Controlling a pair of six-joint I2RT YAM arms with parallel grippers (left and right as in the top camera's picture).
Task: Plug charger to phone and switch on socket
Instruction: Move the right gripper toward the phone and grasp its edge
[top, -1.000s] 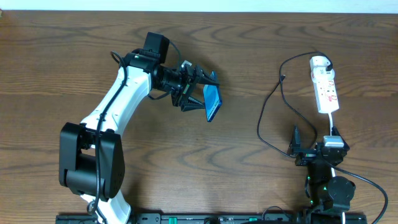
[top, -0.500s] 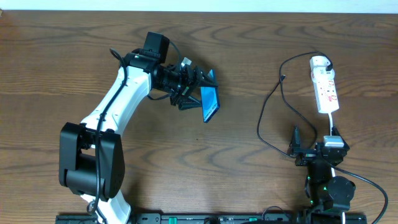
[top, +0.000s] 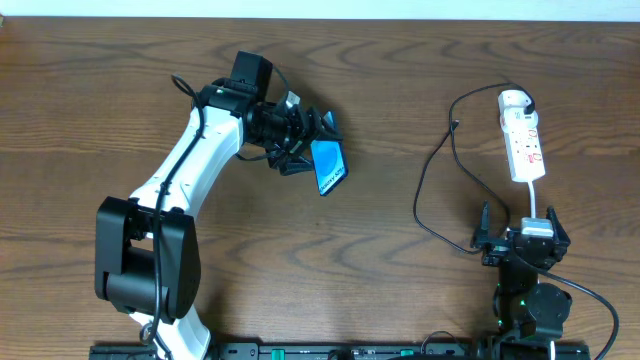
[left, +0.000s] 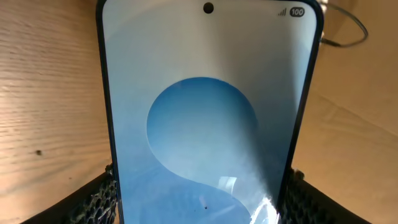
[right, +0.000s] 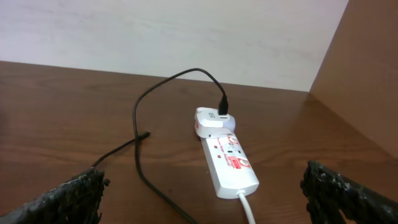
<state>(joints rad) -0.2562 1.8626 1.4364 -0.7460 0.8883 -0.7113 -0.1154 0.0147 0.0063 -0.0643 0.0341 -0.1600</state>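
Observation:
My left gripper is shut on the phone, a slim blue-screened smartphone held tilted above the table left of centre. In the left wrist view the phone fills the frame, its sides clamped between my fingers. The socket, a white power strip, lies at the far right. The charger, a thin black cable, runs from an adapter on the socket's far end and loops left; its plug tip lies on the table. My right gripper is open and empty, just in front of the socket; the tip lies beyond it, to the left.
The socket's white cord runs back toward my right arm base. The brown wooden table ends at a pale wall behind the socket, with a wooden side panel on the right.
My left gripper has turned the phone so its screen faces more upward and drawn it slightly left. My right gripper has shifted a little right, with both fingers still spread.

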